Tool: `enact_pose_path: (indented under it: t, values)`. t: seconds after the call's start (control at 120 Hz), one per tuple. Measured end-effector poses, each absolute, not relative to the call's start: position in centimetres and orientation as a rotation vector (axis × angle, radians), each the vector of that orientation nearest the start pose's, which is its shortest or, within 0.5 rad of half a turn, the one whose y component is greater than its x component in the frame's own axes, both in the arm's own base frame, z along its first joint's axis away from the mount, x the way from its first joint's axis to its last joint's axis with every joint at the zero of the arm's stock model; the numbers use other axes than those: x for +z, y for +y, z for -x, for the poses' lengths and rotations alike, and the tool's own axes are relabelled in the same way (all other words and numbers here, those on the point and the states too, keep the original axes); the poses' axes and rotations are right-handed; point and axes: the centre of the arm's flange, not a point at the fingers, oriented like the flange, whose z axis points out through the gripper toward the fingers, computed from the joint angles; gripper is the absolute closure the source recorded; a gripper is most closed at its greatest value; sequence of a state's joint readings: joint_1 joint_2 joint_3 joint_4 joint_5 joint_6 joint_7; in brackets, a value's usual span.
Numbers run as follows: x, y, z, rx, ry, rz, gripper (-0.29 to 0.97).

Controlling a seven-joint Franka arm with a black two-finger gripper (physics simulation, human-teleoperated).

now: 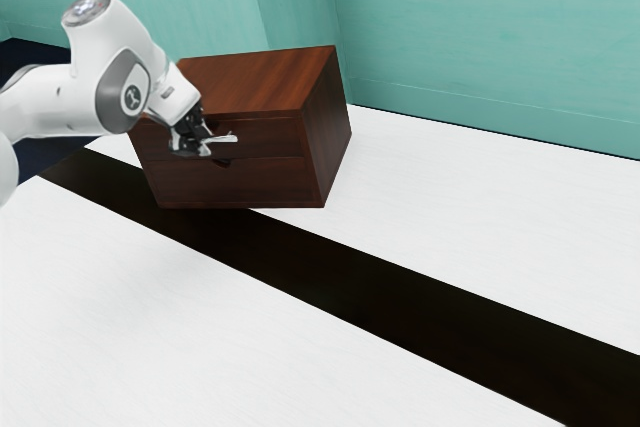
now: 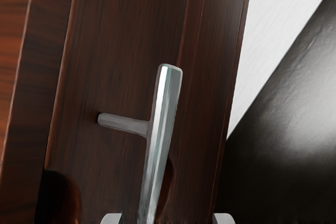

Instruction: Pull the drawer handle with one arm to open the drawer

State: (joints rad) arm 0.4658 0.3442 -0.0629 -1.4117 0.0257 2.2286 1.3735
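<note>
Handle (image 1: 226, 137) sits on the drawer front (image 1: 265, 135) of the brown wooden cabinet (image 1: 322, 117) in the exterior view, its long axis lying level across that front, with the gripper (image 1: 200, 139) at its end toward the exterior view's left. In the wrist view the handle (image 2: 163, 129) points straight away from the hand, and the two fingertips (image 2: 113, 217) stand apart on both sides of it, not clamping it.

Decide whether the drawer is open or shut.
Shut: the drawer front sits flush with the cabinet face, no gap showing.
</note>
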Motion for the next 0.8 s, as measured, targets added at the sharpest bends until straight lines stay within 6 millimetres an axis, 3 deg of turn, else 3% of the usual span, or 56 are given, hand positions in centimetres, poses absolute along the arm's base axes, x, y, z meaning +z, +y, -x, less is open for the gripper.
enact_pose_path:
  t: [0.45, 0.8]
  values:
    - [55.1, 28.3, -64.6, -0.415, 1.267, 2.446, 0.57]
    - [55.7, 27.4, -63.2, -0.405, 1.268, 2.452, 0.62]
